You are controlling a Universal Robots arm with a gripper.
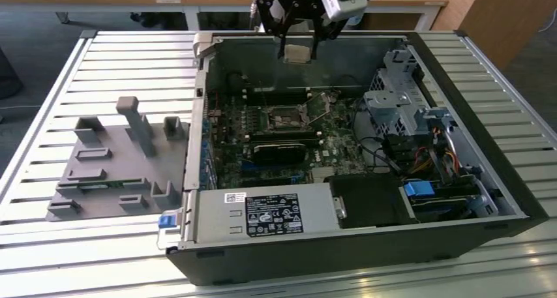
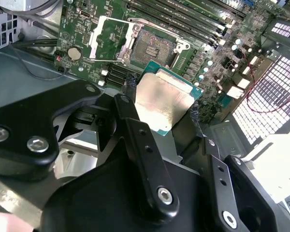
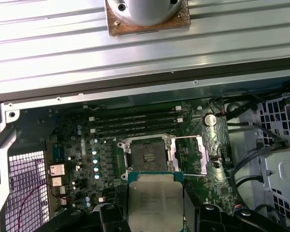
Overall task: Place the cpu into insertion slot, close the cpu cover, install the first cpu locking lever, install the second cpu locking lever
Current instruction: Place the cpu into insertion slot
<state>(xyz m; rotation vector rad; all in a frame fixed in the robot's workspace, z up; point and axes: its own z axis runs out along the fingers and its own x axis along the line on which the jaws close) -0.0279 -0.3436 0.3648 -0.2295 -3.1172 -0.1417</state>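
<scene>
While the claw (image 1: pixel 297 50) clamps the cpu (image 2: pixel 165 99) by two edges, well above the insertion slot (image 3: pixel 149 157), placing is in hand; cpu cover (image 3: pixel 189 154) lies open; seating likely needs the cpu squared over the slot.

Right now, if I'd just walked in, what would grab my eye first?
The black pincer hangs over an open computer case, shut on the cpu, a silvery square chip. Below it, on the green board, sits the insertion slot, bare, with the cpu cover flipped open beside it.
</scene>
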